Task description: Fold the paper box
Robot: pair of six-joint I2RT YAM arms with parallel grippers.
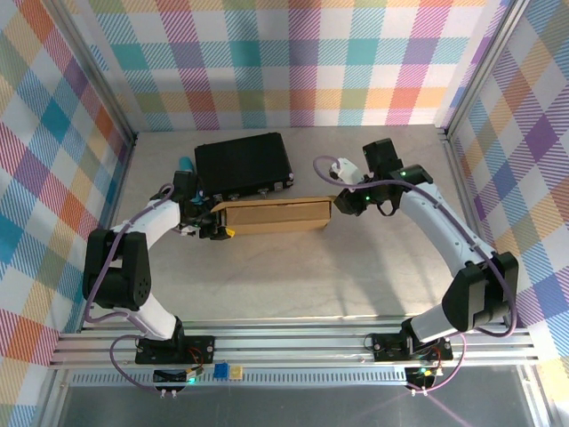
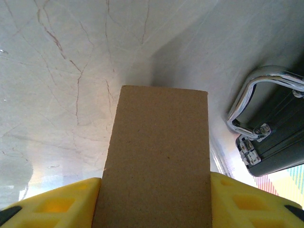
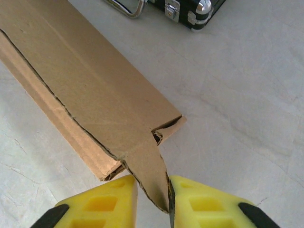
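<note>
The paper box lies as a long, narrow brown cardboard shape in the middle of the table, just in front of the black case. My left gripper holds its left end: in the left wrist view the cardboard fills the gap between both yellow fingers of that gripper. My right gripper is at the box's right end. In the right wrist view a pointed torn flap hangs between that gripper's fingers, against the right finger, with a small gap on the left side.
A black hard case with metal handle and latches sits right behind the box; its corner is close by in the right wrist view. A blue object lies left of the case.
</note>
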